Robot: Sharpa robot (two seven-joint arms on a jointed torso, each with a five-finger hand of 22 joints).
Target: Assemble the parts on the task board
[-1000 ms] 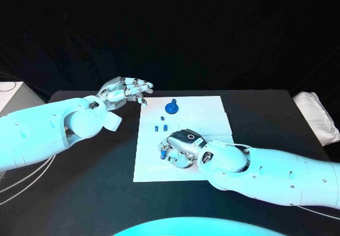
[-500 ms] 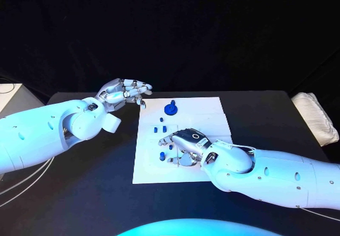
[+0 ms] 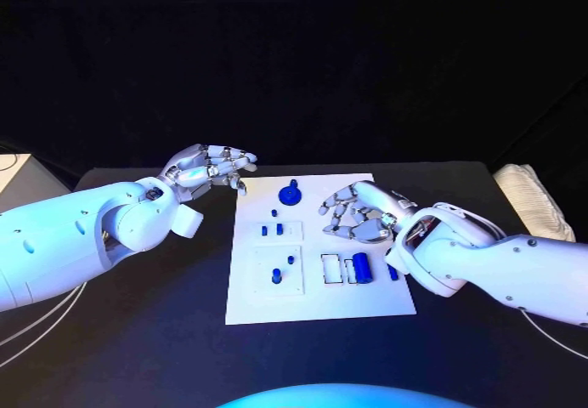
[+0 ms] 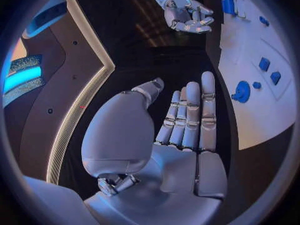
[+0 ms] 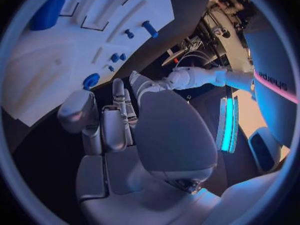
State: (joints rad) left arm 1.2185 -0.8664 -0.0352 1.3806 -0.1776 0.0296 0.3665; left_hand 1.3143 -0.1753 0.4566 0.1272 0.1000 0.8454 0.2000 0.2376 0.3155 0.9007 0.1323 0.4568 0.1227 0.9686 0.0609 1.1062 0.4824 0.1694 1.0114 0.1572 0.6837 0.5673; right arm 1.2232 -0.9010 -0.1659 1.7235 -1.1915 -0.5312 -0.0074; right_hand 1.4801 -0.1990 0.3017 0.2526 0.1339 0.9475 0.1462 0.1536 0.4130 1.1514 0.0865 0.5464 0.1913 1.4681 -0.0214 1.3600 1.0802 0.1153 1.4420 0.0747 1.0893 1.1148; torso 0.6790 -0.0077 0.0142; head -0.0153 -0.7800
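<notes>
While neither hand holds a part, the work looks to be between placements: the black counter (image 3: 147,323) carries the white task board (image 3: 321,255) at its middle, and several blue pieces already sit on it. On the board, going down in size, a blue cylinder (image 3: 360,265) lies beside the framed recesses toward the robot's right, a round blue knob-like part (image 3: 289,194) stands near the far edge, two small blue blocks (image 3: 274,229) lie side by side in the middle, and two small blue pegs (image 3: 282,269) sit in the square panel nearer the robot. The left hand (image 3: 206,166) hovers over the counter just beside the board's far left corner, its fingers (image 4: 187,110) half curled and close together, empty and touching nothing. The right hand (image 3: 359,212) hangs above the board's right side, just beyond the cylinder, its fingers (image 3: 337,204) loosely curled and a little apart, empty and clear of every part. My judgement is that the next move calls for one hand to come down on a loose piece, most likely the blue cylinder, and that so large a part calls for a wider grasp before seating it in its recess.
</notes>
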